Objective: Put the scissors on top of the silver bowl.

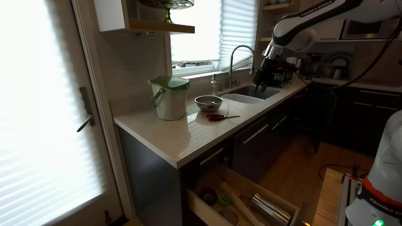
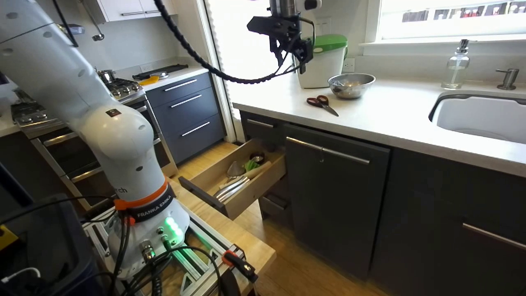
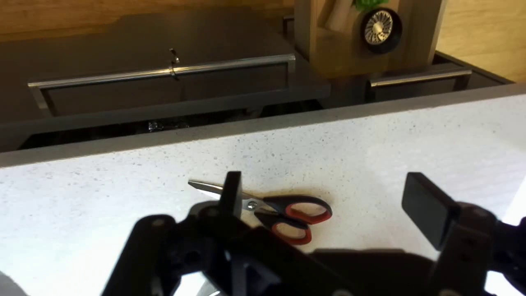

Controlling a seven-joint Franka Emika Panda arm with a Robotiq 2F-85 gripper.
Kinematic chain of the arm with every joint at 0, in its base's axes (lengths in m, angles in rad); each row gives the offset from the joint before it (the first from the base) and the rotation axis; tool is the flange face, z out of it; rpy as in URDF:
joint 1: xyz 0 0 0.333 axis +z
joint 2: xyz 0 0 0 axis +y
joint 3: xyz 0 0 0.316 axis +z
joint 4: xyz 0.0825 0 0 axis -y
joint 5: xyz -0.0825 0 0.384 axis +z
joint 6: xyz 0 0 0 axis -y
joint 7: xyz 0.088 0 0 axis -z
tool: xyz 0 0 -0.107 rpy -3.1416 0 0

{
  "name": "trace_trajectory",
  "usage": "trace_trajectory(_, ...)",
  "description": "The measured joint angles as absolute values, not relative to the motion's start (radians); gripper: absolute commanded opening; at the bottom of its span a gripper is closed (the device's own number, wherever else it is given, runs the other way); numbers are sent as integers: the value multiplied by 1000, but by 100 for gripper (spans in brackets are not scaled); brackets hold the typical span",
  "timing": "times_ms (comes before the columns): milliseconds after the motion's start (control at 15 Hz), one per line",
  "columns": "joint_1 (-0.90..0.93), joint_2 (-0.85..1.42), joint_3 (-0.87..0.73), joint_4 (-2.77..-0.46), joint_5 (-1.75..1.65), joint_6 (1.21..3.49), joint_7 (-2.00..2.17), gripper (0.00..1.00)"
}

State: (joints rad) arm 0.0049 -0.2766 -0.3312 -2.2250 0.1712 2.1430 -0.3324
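The scissors, with dark red and black handles, lie on the white counter in both exterior views (image 1: 216, 117) (image 2: 324, 105) and in the wrist view (image 3: 252, 205). The silver bowl stands upright just behind them in both exterior views (image 1: 209, 108) (image 2: 352, 91). A shiny sliver at the bottom of the wrist view may be its edge. My gripper (image 3: 324, 193) is open and empty above the counter. In the wrist view the left finger covers part of the blades, and the handles show between the fingers. The gripper also shows raised in both exterior views (image 1: 259, 87) (image 2: 292, 68).
A white jug with a green lid (image 1: 171, 102) stands beside the bowl. A glass soap bottle (image 2: 457, 68) and the sink (image 2: 485, 117) are farther along the counter. An open drawer (image 2: 263, 187) with utensils juts out below the counter's front edge. A tall faucet (image 1: 231, 69) rises behind the sink.
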Motion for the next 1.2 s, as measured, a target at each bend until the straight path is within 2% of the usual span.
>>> trace_trajectory(333, 19, -21, -326, -2023, 114, 2085, -328, 100)
trace_trajectory(600, 18, -7, -327, -1999, 108, 2073, -328, 100)
trace_trajectory(867, -32, 7, -253, -1988, 100, 2085, -396, 100)
trace_trajectory(1200, -74, 207, -186, -1805, 48, 2018, -570, 100)
